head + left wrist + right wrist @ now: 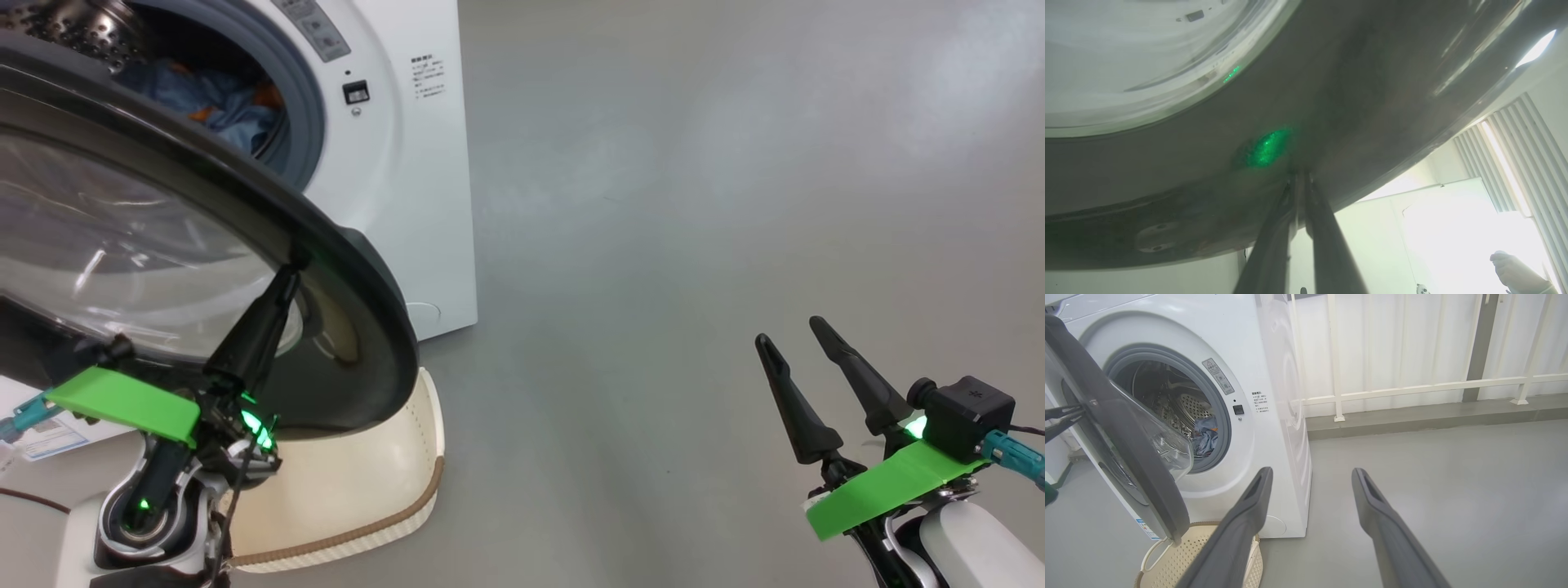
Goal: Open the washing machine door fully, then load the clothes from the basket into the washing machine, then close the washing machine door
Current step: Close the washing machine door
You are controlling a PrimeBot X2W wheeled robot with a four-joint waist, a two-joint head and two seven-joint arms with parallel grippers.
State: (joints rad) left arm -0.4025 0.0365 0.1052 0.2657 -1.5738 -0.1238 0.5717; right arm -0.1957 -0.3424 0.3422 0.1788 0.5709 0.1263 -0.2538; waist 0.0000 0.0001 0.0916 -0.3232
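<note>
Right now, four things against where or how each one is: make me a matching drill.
1. clothes
2. basket
3. left gripper
4. right gripper

A. jaws apart, holding nothing
B. on the floor, below the door
C. in the drum
D. shut, tips at the door's rim

Pairs: 1-C; 2-B; 3-D; 4-A

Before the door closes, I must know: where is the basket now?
In the head view the basket sits on the floor at lower left, directly under the open washing machine door, in front of the washing machine.
</note>
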